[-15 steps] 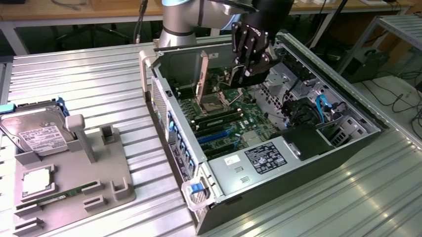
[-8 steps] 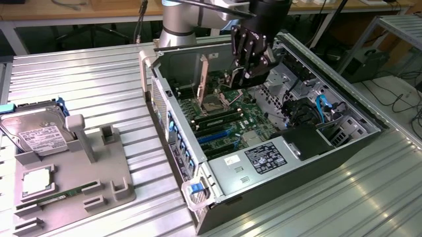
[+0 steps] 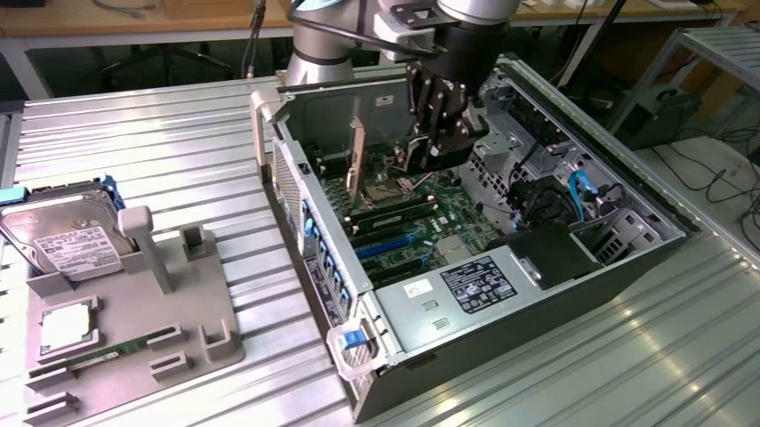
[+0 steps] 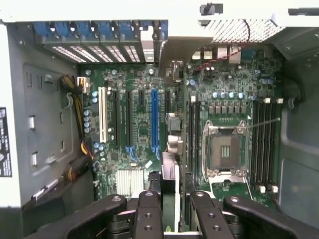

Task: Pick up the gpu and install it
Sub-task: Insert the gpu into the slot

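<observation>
Open PC case (image 3: 511,294) on the ribbed metal table (image 3: 142,142), gripper (image 3: 435,149) down inside it, clenched on the gpu (image 4: 171,164), card held edge-on just above the motherboard (image 4: 124,124), hard drive (image 3: 66,233) on the grey tray (image 3: 178,329) at the exterior view's left.

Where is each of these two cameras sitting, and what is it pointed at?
Exterior view: off the arm, above the metal table, looking down at the open computer case; the arm and its hand show over the motherboard.
Wrist view: on the wrist, looking straight down into the case; the hand holds the gpu edge-on.
Shared: motherboard, hand.
</observation>
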Available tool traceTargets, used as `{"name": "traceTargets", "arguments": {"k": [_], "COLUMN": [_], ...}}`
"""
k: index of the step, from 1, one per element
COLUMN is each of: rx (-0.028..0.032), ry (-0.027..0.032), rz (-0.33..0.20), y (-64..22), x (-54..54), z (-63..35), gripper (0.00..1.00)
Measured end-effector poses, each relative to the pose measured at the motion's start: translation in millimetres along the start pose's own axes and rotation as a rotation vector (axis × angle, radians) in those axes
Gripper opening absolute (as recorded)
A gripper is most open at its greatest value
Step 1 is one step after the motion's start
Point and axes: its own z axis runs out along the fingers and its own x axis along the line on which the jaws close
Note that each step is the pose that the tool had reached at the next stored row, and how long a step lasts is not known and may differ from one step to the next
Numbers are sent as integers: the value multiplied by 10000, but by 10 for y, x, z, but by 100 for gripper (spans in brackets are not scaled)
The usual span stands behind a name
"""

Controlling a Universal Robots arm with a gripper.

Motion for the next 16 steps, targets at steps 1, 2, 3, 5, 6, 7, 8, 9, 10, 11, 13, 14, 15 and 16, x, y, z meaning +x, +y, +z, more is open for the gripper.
{"name": "traceTargets", "arguments": {"k": [1, 2, 3, 5, 6, 7, 8, 9, 10, 11, 13, 14, 15, 16], "rx": [-1, -5, -5, -5, -6, -6, -6, -6, -6, -6, -7, -6, -5, -6], "ry": [-1, 1, 0, 0, 1, 1, 1, 1, 1, 0, 4, 1, 0, 2], "rz": [0, 0, 1, 1, 1, 1, 1, 1, 1, 1, 0, 0, 0, 1], "y": [16, 19, 20, 26, 31, 42, 63, 86, 100, 102, 103, 103, 103, 103], "x": [0, 2, 3, 5, 7, 8, 8, 8, 8, 8, 33, 49, 70, 94], "z": [19, 38, 57, 90, 111, 129, 146, 166, 192, 211, 254, 275, 300, 323], "gripper": [27, 27, 27, 27, 27, 27, 27, 27, 27, 27, 27, 27, 27, 27]}}
